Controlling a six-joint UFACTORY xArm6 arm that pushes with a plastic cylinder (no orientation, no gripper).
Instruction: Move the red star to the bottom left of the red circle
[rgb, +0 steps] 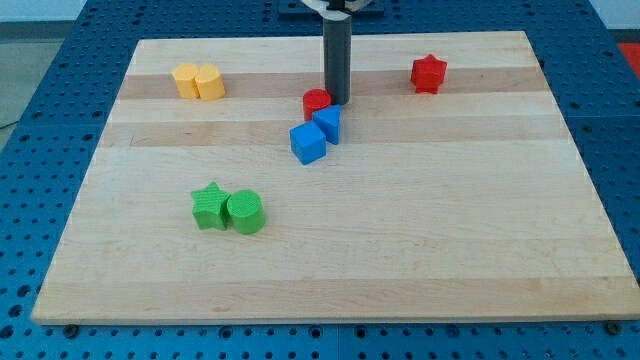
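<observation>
The red star (428, 74) sits near the view's top right on the wooden board (330, 250). The red circle (316, 102) lies near the top centre, partly hidden behind a blue block. My tip (337, 102) stands just right of the red circle, touching or almost touching it, and just above the upper blue block. The red star is well to the right of my tip and a little higher in the view.
Two blue blocks, one upper (328, 123) and one lower (308, 143), sit directly below the red circle. Two yellow blocks (198, 82) lie side by side at the top left. A green star (209, 206) and a green circle (245, 212) touch at the lower left.
</observation>
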